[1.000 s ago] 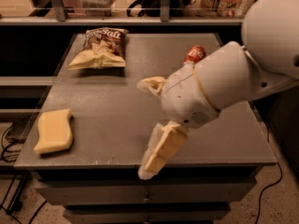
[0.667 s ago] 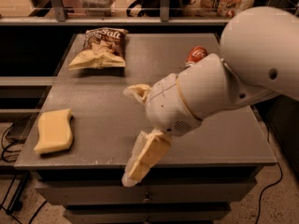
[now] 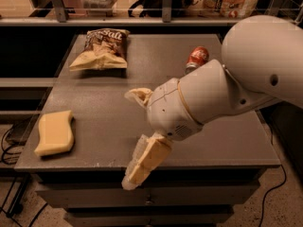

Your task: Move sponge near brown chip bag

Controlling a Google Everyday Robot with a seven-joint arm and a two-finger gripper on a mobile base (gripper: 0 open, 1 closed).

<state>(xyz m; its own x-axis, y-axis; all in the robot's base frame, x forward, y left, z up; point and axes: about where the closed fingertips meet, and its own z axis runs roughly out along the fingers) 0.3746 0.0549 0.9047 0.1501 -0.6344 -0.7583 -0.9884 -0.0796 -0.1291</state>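
The sponge [image 3: 54, 132] lies flat at the front-left corner of the grey table [image 3: 106, 105], untouched and well apart from the brown chip bag [image 3: 101, 48], which sits crinkled near the back-left edge. The whole carry is therefore not yet begun, as I judge it. A red soda can [image 3: 196, 58] lies on its side toward the back right, clear of the straight path between the two. The gripper [image 3: 132, 138] hangs over the front middle of the table, to the right of the sponge and not touching it. Its padded fingers [image 3: 147, 157] are spread wide with nothing between them (a sensible stance for an approach). The bulky white arm [image 3: 222, 93] reaches in from the right. Its wrist is turned so that one finger lies over the tabletop and the other dips past the front edge.
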